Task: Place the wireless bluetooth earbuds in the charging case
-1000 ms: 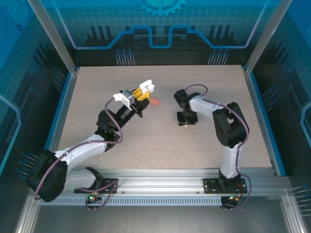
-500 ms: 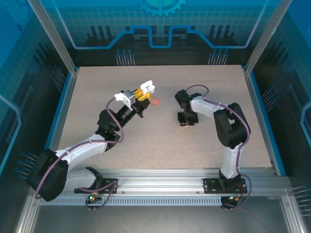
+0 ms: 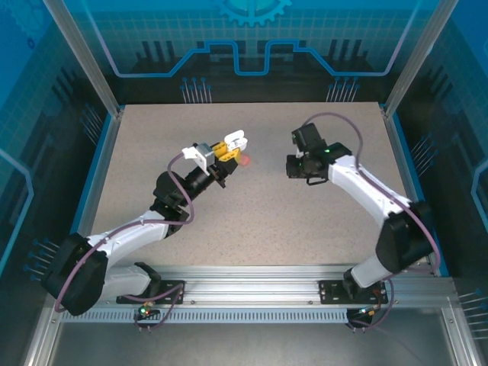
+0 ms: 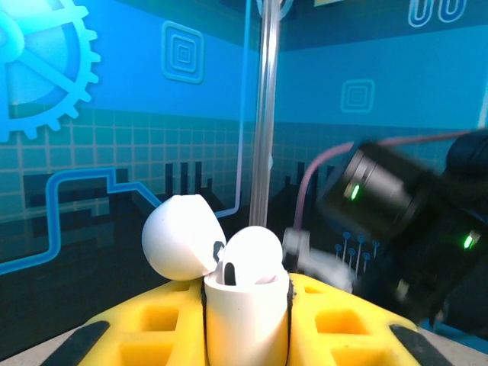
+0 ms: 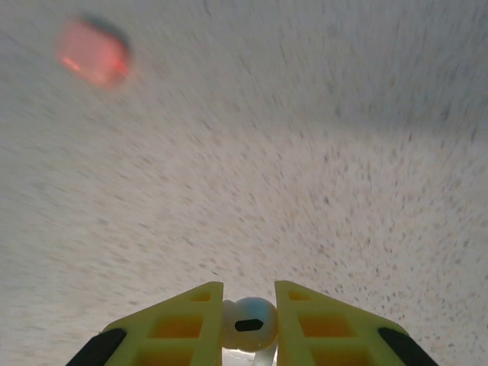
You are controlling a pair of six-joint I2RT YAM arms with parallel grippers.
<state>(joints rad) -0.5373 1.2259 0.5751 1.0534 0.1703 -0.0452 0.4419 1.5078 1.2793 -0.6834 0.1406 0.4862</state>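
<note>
Speckled beige surface (image 3: 252,221) boxed in by aluminium posts (image 3: 84,57) and blue-lit panels, with a gear graphic (image 3: 252,9) on the far wall. Raised over the middle, left hand (image 3: 231,145) clamped on an open white charging case (image 4: 244,316), lid (image 4: 183,238) tipped back and a rounded white piece seated in the mouth; just beside it, down on the surface, a blurred salmon-pink object (image 3: 245,160). Off to the right and apart from the case, right hand (image 5: 248,301) pinched together on a white earbud (image 5: 248,324) between yellow fingers (image 5: 179,324).
</note>
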